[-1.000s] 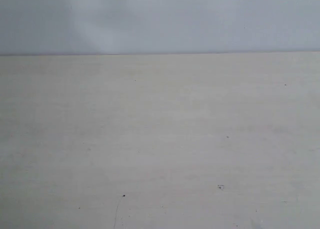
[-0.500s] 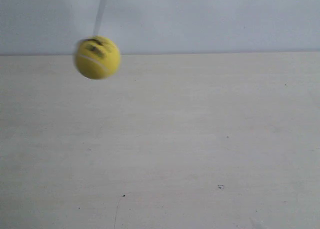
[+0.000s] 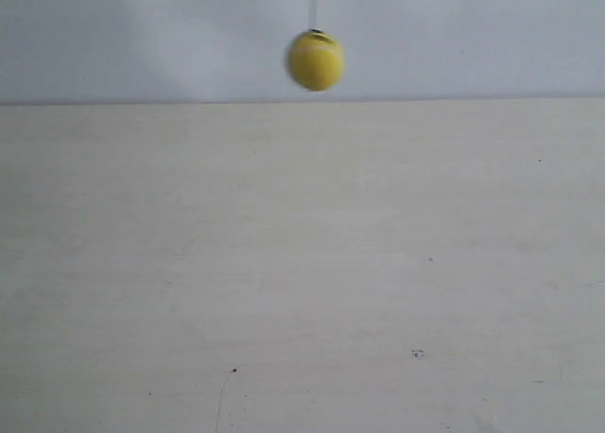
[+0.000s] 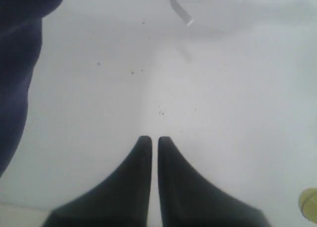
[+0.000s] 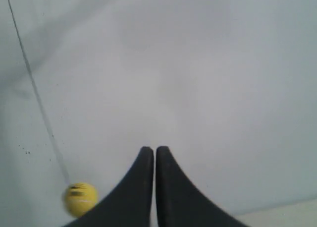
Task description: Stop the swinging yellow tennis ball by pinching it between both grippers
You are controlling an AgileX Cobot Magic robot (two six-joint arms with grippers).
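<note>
A pale desk [image 3: 302,263] lies under a grey-white wall [image 3: 473,36]. The yellow tennis ball [image 3: 316,60] hangs in the air on a thin string [image 5: 34,88], up in front of the wall and a bit blurry. The left claw [image 4: 150,139] is closed, with only a thin slit between its two black fingers, and holds nothing. The right claw [image 5: 151,149] is closed and empty too, and the ball shows beside it, but I cannot tell how near.
</note>
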